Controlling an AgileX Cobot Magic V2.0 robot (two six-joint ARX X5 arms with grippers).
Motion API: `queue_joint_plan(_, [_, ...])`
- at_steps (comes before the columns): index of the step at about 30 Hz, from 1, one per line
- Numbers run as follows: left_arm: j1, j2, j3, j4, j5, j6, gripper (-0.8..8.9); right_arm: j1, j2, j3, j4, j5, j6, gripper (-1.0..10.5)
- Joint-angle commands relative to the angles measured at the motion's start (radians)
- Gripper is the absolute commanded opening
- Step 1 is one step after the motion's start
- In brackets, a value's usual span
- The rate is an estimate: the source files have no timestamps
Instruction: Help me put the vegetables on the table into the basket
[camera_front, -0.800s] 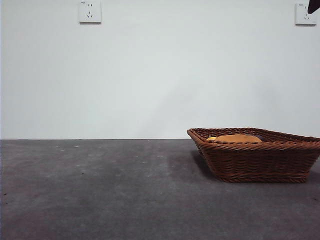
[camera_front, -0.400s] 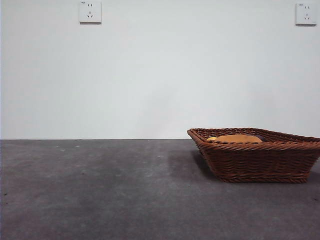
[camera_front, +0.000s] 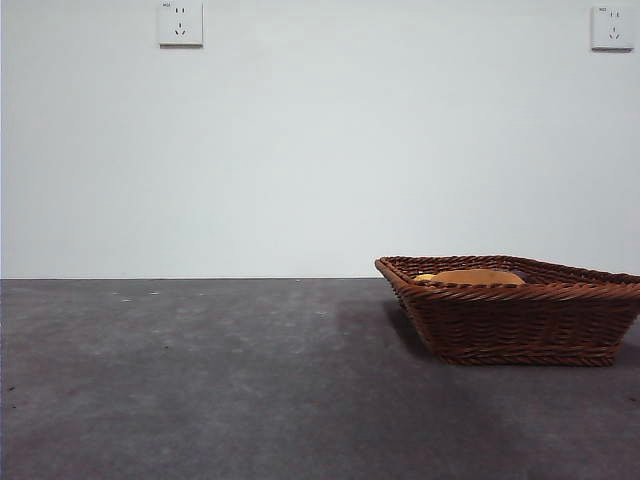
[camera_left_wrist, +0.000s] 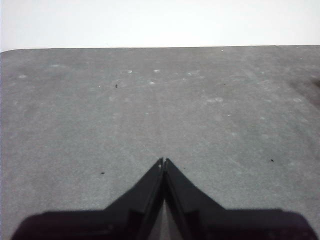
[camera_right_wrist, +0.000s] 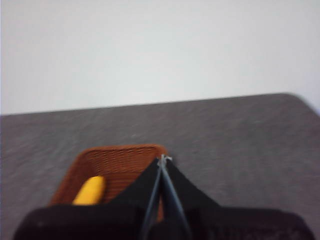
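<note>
The brown wicker basket (camera_front: 515, 310) stands on the dark grey table (camera_front: 200, 380) at the right in the front view. Above its rim shows the top of a tan-orange vegetable (camera_front: 478, 277), with a sliver of yellow (camera_front: 424, 277) beside it. In the right wrist view the basket (camera_right_wrist: 120, 165) lies below my right gripper (camera_right_wrist: 162, 159), which is shut and empty; a yellow vegetable (camera_right_wrist: 90, 191) lies inside the basket. My left gripper (camera_left_wrist: 163, 161) is shut and empty over bare table. The purple piece is hidden.
Two white wall sockets (camera_front: 180, 22) (camera_front: 611, 27) sit high on the pale wall behind the table. The table's far edge (camera_left_wrist: 150, 48) shows in the left wrist view.
A black arm tip at the top right corner of the front view one second ago has gone out of view. The basket and its contents have not moved.
</note>
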Motion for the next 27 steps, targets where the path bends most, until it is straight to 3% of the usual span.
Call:
queue_joint_plan(1, [0.002,0.002,-0.01,0.007,0.001,-0.006,-0.03,-0.035,-0.114,-0.161,0.103,0.017,-0.021,0.0])
queue_joint_plan(5, [0.002,0.002,-0.01,0.007,0.001,-0.006,-0.03,-0.074,-0.226,-0.338,0.232,0.037,-0.016,0.0])
queue_joint_plan(10, [0.002,0.002,-0.01,0.007,0.001,-0.006,-0.03,-0.079,-0.353,-0.501,0.231,0.026,0.101,0.0])
queue_joint_plan(14, [0.002,0.002,-0.01,0.007,0.001,-0.006,-0.03,-0.08,-0.406,-0.582,0.23,0.036,0.108,0.0])
queue_joint_plan(19, [0.002,0.002,-0.01,0.007,0.001,-0.006,-0.03,-0.102,-0.408,-0.581,0.138,0.043,0.097,0.0])
queue_joint_plan(27, [0.002,0.002,-0.01,0.007,0.0,-0.006,-0.03,-0.106,-0.408,-0.581,0.105,0.058,-0.023,0.0])
